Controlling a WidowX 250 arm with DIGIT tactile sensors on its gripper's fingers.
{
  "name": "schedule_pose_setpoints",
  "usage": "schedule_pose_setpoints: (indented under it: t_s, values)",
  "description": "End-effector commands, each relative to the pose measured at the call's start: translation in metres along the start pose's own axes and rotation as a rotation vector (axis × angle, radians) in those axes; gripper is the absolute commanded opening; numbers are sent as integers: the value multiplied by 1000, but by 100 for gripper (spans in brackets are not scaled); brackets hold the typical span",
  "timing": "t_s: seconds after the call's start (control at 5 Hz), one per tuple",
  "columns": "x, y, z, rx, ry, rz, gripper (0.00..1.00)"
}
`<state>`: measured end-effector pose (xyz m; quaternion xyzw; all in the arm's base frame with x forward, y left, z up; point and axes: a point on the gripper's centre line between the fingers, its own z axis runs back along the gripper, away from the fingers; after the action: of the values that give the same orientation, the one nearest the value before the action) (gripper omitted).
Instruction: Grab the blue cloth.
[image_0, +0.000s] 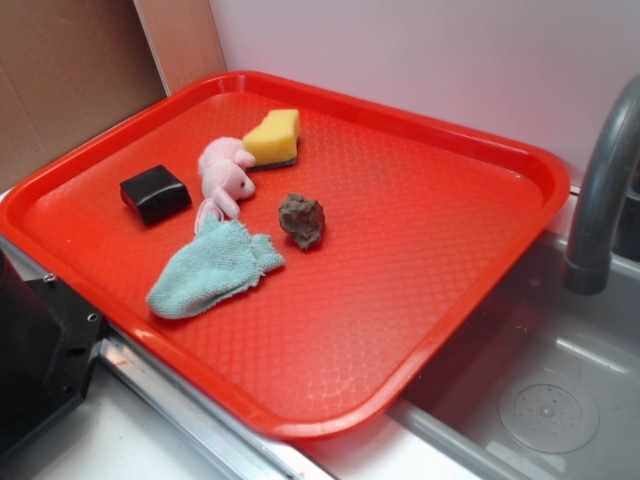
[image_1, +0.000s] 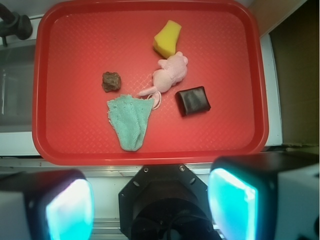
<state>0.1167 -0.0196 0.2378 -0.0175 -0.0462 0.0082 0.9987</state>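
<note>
The blue cloth (image_0: 212, 270) is a pale blue-teal fuzzy cloth lying flat on the red tray (image_0: 400, 250), near its front left edge. In the wrist view the cloth (image_1: 129, 120) lies in the lower middle of the tray (image_1: 70, 60). My gripper (image_1: 152, 207) is open and empty. Its two cyan-lit fingers (image_1: 70, 210) stand wide apart at the bottom of the wrist view, high above and short of the tray's near rim. The gripper does not show in the exterior view.
On the tray near the cloth are a pink plush toy (image_0: 225, 175) touching its top edge, a yellow sponge (image_0: 273, 137), a brown lump (image_0: 301, 220) and a black block (image_0: 155, 193). A grey faucet (image_0: 600, 200) and sink (image_0: 540, 380) are at the right. The black robot base (image_0: 40, 350) is at the lower left.
</note>
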Motion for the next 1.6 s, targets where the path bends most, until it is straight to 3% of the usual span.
schedule_pose_setpoints:
  t_s: [0.0,0.6,0.8,1.4]
  values:
    - [0,0,0,0,0,0,100]
    - [6,-13,-66,28,-30,99,100]
    - [13,-17,-98,65,-1,94,100]
    - [33,-13,-192,24,90,22,100]
